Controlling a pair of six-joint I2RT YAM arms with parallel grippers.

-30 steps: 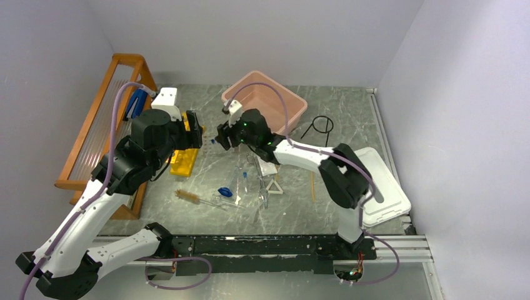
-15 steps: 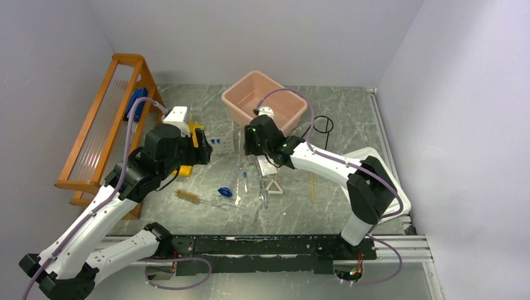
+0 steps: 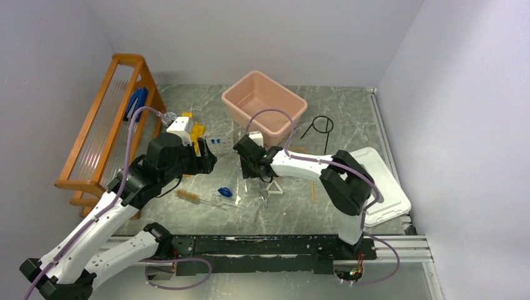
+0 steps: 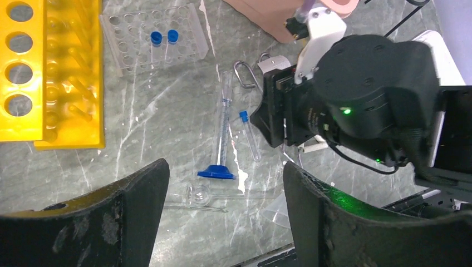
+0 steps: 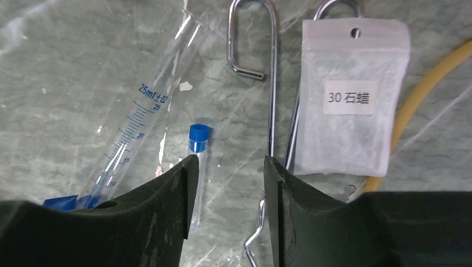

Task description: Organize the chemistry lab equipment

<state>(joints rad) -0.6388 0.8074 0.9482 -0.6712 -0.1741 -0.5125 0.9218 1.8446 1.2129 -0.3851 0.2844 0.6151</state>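
we hold our left gripper (image 4: 225,173) pointing down, jaws spread wide and empty. our right gripper (image 5: 230,166) also points down, jaws parted more narrowly, clasping nothing. our right wrist (image 4: 362,94) sits just beyond the left pincer's right finger.

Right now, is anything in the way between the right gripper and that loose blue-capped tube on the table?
Nothing visible. The right gripper hangs open over the blue-capped tube, which lies close to one finger rather than centred in the gap. The graduated cylinder and the metal tongs lie close on either side but do not cover it.
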